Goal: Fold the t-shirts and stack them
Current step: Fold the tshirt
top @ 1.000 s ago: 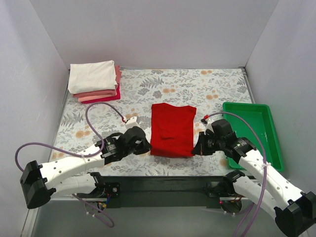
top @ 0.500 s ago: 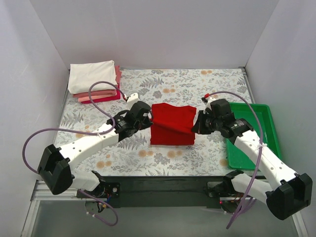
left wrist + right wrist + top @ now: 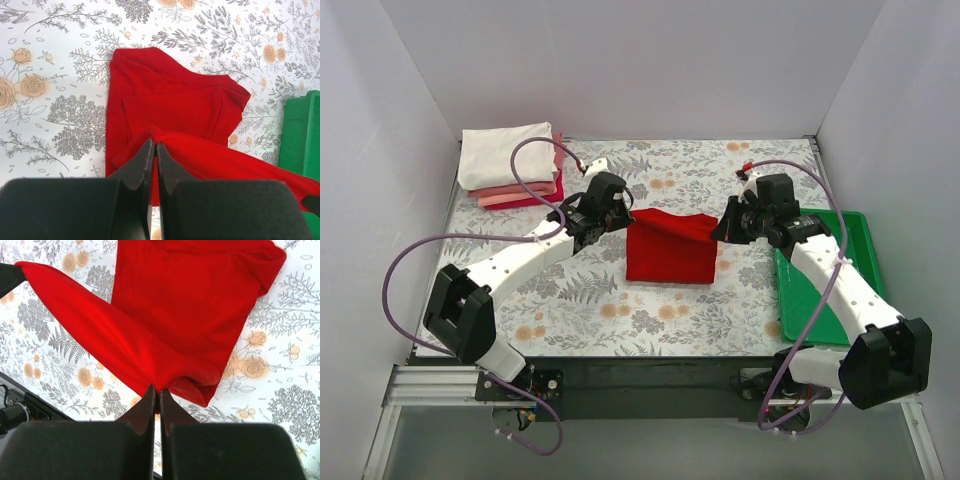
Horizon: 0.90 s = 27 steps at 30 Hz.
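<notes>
Red shirt (image 3: 668, 255) mid-fold; three shirts already stacked.
Left gripper (image 3: 620, 217) and right gripper (image 3: 723, 228) were each pinched tight on a corner of the red shirt, its lifted edge stretched between them above the far half, mid-table (image 3: 580, 300). White, pink and crimson shirts lay folded in a stack (image 3: 510, 165) at the far-left corner. Judged remaining: lay this fold down, finish folding, add to stack.

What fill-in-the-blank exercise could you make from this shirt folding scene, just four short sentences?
1. The t-shirt in the middle of the table is ____.
2. The folded stack sits at the table's far ____ corner.
3. The stack's top shirt is ____.
4. The tray at the table's right edge is ____.
Missing words: red; left; white; green.
</notes>
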Motion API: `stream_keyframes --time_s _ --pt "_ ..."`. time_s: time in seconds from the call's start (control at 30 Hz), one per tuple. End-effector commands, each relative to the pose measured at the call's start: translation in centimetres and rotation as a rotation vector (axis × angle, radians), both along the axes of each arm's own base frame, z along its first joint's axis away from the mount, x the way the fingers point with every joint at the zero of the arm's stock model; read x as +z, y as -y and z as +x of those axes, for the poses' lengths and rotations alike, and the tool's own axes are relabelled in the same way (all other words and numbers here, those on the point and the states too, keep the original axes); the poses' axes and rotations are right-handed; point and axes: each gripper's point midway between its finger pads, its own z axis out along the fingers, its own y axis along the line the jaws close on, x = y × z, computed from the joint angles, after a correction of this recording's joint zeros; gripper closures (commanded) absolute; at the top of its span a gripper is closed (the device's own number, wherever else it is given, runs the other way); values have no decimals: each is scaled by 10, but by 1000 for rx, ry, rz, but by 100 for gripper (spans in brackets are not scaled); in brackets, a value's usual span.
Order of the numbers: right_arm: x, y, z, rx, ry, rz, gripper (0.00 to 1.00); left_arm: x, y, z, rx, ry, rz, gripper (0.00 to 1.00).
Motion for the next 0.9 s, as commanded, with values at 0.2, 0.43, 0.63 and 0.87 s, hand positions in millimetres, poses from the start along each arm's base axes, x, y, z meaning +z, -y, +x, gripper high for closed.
stream_keyframes --time_s 0.2,0.43,0.63,0.87 --pt "16 7 45 19 64 47 99 9 -9 45 26 35 20 100" --pt "9 5 75 25 54 89 99 -6 -9 70 36 13 36 100" --pt "-7 2 100 19 51 120 99 -21 -8 93 58 -8 44 100" --pt "-46 6 128 -11 -20 88 99 -45 -5 118 70 -39 70 100"
